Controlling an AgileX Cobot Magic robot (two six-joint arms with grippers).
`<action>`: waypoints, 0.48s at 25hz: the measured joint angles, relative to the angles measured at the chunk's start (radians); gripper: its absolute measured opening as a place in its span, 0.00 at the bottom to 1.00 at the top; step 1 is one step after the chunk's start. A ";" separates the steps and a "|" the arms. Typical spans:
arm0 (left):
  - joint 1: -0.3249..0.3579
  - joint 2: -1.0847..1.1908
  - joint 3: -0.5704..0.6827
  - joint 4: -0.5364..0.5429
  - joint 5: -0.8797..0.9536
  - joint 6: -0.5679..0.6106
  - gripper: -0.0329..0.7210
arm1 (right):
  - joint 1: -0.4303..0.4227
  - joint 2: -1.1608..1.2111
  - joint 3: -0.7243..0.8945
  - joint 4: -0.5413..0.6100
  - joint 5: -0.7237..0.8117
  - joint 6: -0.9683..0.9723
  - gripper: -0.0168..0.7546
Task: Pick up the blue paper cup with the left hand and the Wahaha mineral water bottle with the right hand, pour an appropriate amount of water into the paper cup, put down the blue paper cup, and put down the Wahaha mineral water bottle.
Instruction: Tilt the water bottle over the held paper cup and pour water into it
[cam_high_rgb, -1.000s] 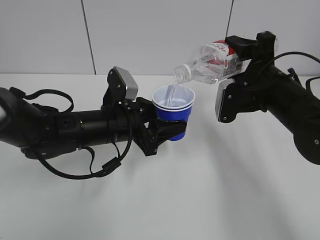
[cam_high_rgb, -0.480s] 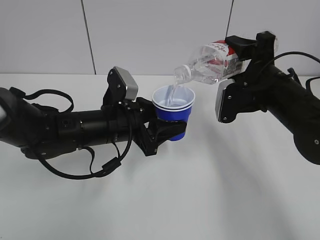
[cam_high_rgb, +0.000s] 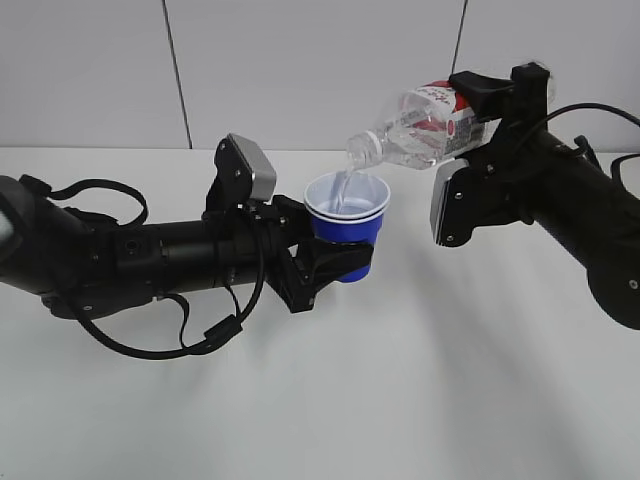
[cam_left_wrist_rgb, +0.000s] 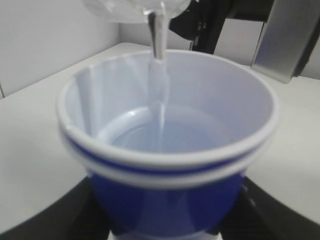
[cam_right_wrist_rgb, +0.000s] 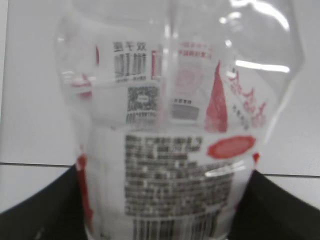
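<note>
While the water runs in a thin stream from the bottle's open neck, the left hand holds the blue paper cup clamped low on its wall, upright and lifted off the white table, which keeps the rim free and level for pouring. From the other side, the right hand grips the Wahaha mineral water bottle around its labelled body, tipped so the neck slopes down and sits just above the cup's far rim; the grip at the thick end leaves the mouth clear to hang over the cup. In the left wrist view the cup looks roughly two thirds full, though the clear liquid against the white inside makes the level hard to judge. Pouring seems well under way, and the bottle will likely need righting before long, with both things then set down on the table
</note>
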 joint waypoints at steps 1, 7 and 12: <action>0.000 0.000 0.000 0.000 0.000 0.000 0.63 | 0.000 0.000 0.000 0.000 0.000 0.000 0.65; 0.000 0.003 0.000 0.000 0.000 0.000 0.63 | 0.000 0.000 0.000 -0.001 -0.006 0.000 0.65; 0.000 0.003 0.000 0.000 0.000 0.000 0.63 | 0.000 0.000 0.000 -0.002 -0.008 0.000 0.65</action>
